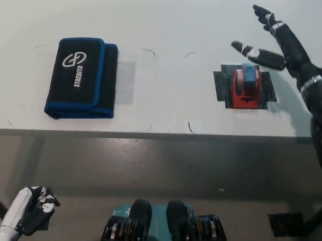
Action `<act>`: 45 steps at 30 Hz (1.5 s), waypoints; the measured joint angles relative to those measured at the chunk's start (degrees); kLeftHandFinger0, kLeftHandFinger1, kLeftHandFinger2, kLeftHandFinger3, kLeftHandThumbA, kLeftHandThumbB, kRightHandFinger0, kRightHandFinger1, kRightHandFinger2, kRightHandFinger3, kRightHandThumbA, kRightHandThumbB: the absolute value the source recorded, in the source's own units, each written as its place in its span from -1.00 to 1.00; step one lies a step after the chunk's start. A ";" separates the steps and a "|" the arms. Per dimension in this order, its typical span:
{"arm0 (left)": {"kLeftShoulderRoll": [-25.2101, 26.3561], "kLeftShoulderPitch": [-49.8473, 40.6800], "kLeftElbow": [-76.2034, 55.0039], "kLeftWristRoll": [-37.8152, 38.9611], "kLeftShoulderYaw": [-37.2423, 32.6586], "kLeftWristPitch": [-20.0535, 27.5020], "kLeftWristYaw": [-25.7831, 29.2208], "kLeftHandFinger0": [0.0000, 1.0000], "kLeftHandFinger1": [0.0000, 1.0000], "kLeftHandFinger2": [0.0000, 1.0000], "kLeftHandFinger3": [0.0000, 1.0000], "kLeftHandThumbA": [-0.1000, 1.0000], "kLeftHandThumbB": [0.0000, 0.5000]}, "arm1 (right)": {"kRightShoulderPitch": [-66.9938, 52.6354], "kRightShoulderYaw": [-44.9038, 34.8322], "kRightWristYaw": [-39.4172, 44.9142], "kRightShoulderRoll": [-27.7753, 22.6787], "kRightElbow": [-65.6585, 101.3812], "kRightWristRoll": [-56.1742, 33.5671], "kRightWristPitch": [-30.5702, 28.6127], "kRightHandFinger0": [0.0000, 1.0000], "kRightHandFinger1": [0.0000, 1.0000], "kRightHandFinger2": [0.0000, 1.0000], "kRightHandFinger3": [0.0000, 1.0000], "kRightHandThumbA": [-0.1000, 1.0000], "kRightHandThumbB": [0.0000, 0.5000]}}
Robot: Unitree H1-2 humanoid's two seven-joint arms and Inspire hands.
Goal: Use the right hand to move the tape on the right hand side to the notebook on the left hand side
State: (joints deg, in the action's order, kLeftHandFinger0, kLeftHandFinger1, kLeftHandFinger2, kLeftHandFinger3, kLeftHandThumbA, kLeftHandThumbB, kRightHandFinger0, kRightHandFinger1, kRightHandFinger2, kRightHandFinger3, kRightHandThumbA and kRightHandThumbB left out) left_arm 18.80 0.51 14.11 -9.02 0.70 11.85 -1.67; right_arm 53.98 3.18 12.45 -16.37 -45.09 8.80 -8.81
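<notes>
A red tape dispenser with a blue top, the tape [245, 86], sits on a dark patch at the table's right side. The black notebook [81, 77] with blue edging and white lettering lies flat at the left. My black right hand [272, 40] hovers open above and just behind the tape, fingers spread, holding nothing. Below the table edge at the lower left my white left hand [32, 211] rests.
The white table [167, 110] ends at its front edge across the middle of the picture, with grey floor below. Thin corner marks are drawn on the tabletop between notebook and tape. A small dark object [286, 222] lies on the floor at the lower right.
</notes>
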 measured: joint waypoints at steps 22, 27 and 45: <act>-0.18 0.04 -0.85 0.59 0.52 0.41 0.02 -0.96 -1.00 -0.79 -0.50 -0.25 -0.38 | 10.39 -9.23 8.57 4.39 -20.55 -11.29 2.50 1.00 1.00 1.00 1.00 1.00 0.94; -0.35 -0.13 -1.43 0.70 1.10 0.39 0.02 -0.97 -1.00 -0.83 -0.50 -0.20 -0.39 | 10.40 -9.26 9.49 4.16 -21.27 -11.77 2.56 1.00 1.00 1.00 1.00 1.00 0.67; -0.79 -1.23 -1.64 0.89 2.08 0.41 0.02 -0.94 -0.98 -0.74 -0.45 -0.07 -0.24 | 8.53 -7.48 8.47 -0.10 -23.75 -11.52 2.48 1.00 1.00 1.00 1.00 0.83 0.74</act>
State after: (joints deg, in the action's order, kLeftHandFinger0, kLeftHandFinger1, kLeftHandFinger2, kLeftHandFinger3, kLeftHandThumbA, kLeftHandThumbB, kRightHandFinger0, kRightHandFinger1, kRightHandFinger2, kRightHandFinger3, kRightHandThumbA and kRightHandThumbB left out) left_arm 18.01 -0.71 12.47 -8.14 2.78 12.26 -1.65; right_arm 62.51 -4.30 20.92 -16.47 -68.84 -2.72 -6.33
